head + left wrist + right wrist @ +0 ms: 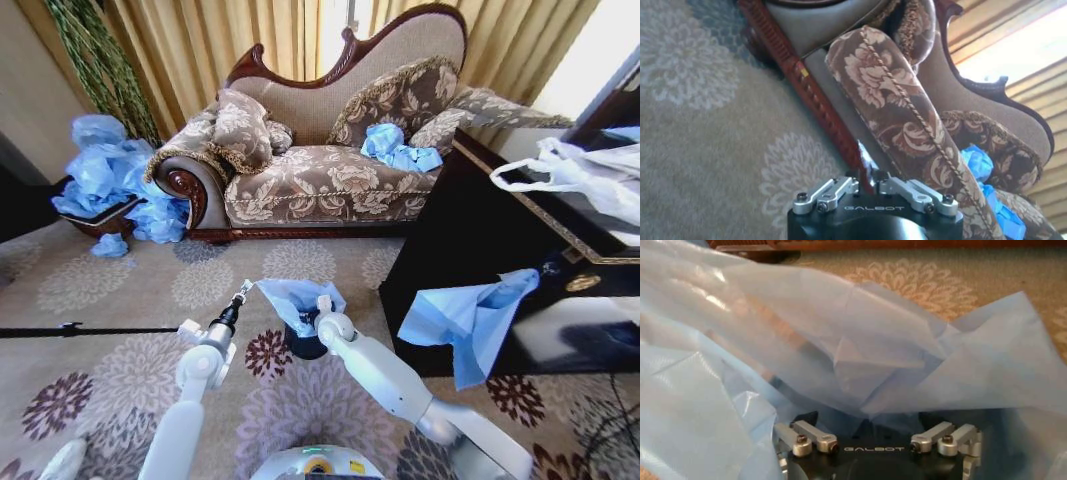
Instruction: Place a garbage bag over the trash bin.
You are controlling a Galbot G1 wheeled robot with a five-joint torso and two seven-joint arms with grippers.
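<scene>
The trash bin (pixel 306 343) stood on open carpet (pixel 120 290) before the sofa (pixel 320 150), the garbage bag (pixel 297 296) draped over its rim. Beside the bin, the left gripper (pixel 243 292) clenched the bag's edge. The right gripper (pixel 322 305) was open.

Garbage bag (pixel 860 360) hides most of the trash bin (pixel 305 345)

A beige carpet (pixel 120 290) patterned with pale and maroon flower medallions covers the floor. Against the far side stands a chaise-style sofa (pixel 330 175) of floral brocade with a carved dark wooden frame — several matching cushions rest on it, some at each end. Golden pleated curtains (pixel 220 40) hang behind, with bright daylight coming through at the top. A dark glossy cabinet (pixel 480 230) with gold trim stands on the right — possibly a sideboard. Trailing green foliage (pixel 95 60) hangs in the left corner.
</scene>
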